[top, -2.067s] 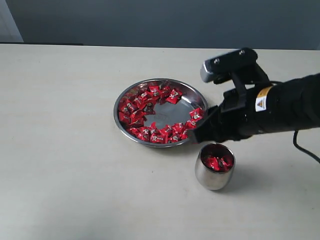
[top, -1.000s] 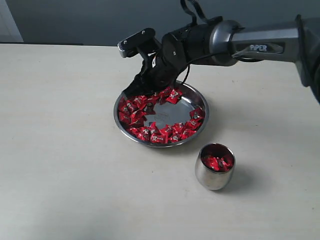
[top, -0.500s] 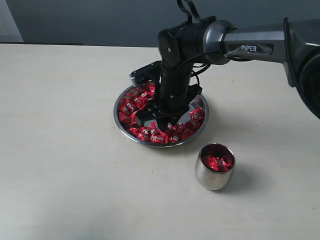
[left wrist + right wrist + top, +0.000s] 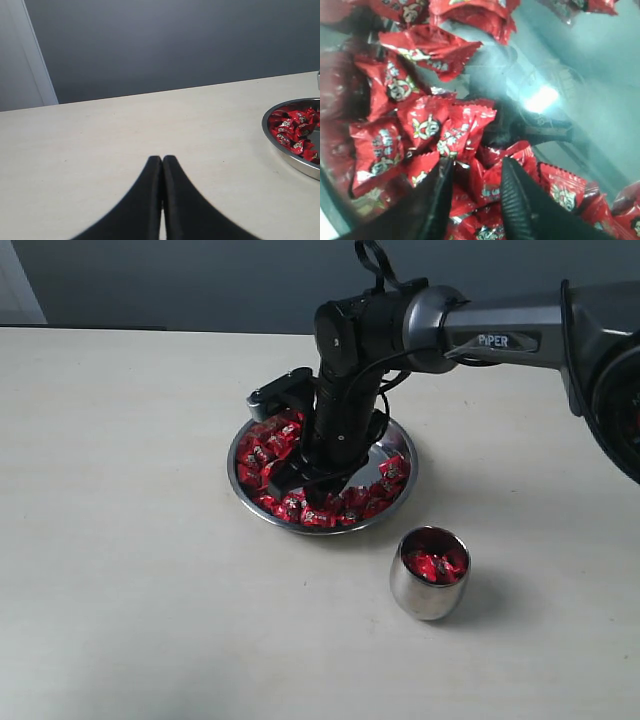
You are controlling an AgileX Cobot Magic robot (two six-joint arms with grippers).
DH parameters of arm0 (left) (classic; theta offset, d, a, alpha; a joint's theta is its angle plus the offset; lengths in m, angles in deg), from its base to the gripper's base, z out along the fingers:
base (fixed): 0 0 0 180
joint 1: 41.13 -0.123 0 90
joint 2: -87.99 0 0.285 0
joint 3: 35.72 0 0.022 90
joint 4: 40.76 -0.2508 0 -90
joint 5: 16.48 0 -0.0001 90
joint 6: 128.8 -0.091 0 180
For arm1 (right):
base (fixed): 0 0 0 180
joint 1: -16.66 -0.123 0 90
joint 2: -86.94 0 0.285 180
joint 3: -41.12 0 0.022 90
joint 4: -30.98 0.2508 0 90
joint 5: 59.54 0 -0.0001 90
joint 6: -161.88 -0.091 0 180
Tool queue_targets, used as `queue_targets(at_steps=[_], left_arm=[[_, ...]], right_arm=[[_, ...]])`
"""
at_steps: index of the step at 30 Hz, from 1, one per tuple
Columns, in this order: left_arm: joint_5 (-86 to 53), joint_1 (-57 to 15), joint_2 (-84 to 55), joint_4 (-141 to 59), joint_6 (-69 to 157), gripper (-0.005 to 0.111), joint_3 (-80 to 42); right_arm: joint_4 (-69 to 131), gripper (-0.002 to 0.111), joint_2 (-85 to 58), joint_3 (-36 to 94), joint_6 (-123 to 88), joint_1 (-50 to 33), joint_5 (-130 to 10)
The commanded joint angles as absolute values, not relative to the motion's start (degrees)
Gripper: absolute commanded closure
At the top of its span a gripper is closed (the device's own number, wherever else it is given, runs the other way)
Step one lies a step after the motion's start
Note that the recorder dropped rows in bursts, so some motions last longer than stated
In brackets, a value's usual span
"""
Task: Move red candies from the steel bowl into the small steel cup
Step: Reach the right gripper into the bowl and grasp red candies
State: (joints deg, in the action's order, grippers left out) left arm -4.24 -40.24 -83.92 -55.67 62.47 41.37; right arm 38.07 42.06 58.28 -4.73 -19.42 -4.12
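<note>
The steel bowl (image 4: 413,468) sits mid-table with red candies (image 4: 262,455) ringed around its bare middle. My right gripper (image 4: 303,483) points down into the bowl's near-left part, over the candies. In the right wrist view the right gripper (image 4: 477,165) is open, its fingers either side of one red candy (image 4: 490,175) in the pile, with the bowl's bare bottom (image 4: 580,65) beyond. The small steel cup (image 4: 428,590) stands upright in front of the bowl, a few candies (image 4: 435,564) inside. My left gripper (image 4: 162,159) is shut and empty above bare table, left of the bowl (image 4: 287,155).
The right arm (image 4: 500,325) reaches in from the right across the back of the bowl. A pale tabletop (image 4: 130,570) surrounds bowl and cup, with a dark wall (image 4: 200,280) behind its far edge.
The right arm left the cup side, swung over the bowl's far rim, then dropped into the bowl; in the last half second the gripper shifted slightly left among the candies.
</note>
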Motion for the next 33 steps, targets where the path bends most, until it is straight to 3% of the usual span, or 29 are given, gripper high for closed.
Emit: queue_targets(at_steps=[1, 7, 20, 22, 24, 26, 33], left_arm=[[-4.56, -39.87, -84.22, -55.43, 62.68, 0.106, 41.50], [-4.56, -39.87, -84.22, -55.43, 62.68, 0.106, 41.50], [-4.56, -39.87, -84.22, -55.43, 62.68, 0.106, 41.50], [-4.56, -39.87, -84.22, -55.43, 62.68, 0.106, 41.50], [-4.56, -39.87, -84.22, -55.43, 62.68, 0.106, 41.50], [-4.56, -39.87, -84.22, -55.43, 62.68, 0.106, 41.50], [-4.56, -39.87, -84.22, -55.43, 62.68, 0.106, 41.50]], right_arm=[[37.59, 0.075, 41.96, 58.67, -2.18, -19.32, -4.57], [37.50, 0.049, 41.96, 58.67, -1.68, -19.32, -4.67], [35.49, 0.052, 43.73, 58.67, -1.68, -19.32, -2.79], [35.49, 0.065, 43.73, 58.67, -1.68, -19.32, -2.79], [35.49, 0.089, 43.22, 58.67, -1.79, -19.32, -2.92], [35.36, 0.103, 42.33, 58.67, -1.79, -19.32, -4.20], [35.52, 0.105, 36.54, 60.34, -4.54, -19.32, -6.32]])
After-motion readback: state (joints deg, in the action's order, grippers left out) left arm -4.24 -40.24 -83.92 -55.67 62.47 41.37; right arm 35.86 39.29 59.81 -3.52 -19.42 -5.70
